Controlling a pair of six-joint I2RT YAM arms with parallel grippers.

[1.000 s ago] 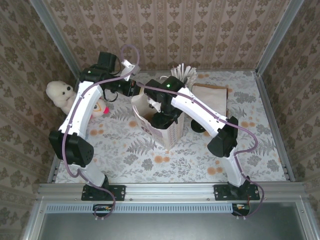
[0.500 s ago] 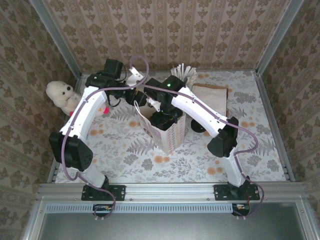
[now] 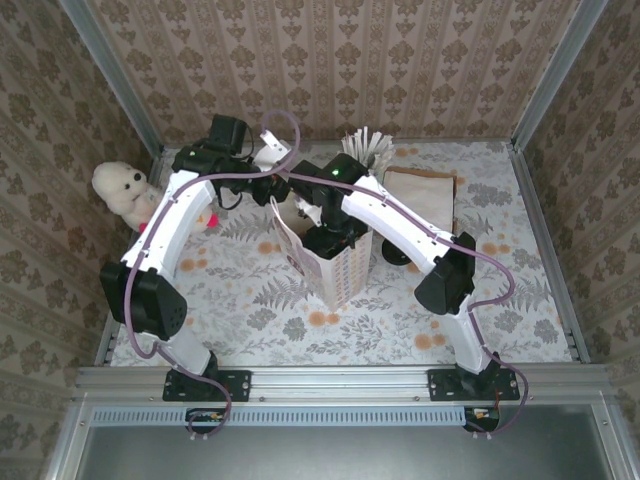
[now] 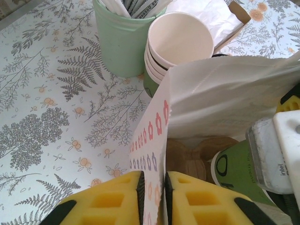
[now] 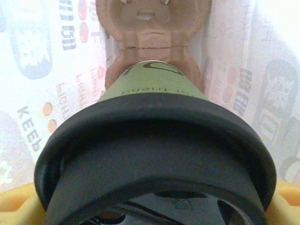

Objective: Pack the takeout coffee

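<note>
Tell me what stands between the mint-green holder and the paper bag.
A stack of cream paper cups stands between the mint-green holder and the paper bag. The left wrist view shows this, with the bag's edge covering the stack's lower part.

The cup [image 5: 150,86] is olive-green, its lid [image 5: 154,136] black, the bag [image 4: 220,98] white with flowers.
</note>
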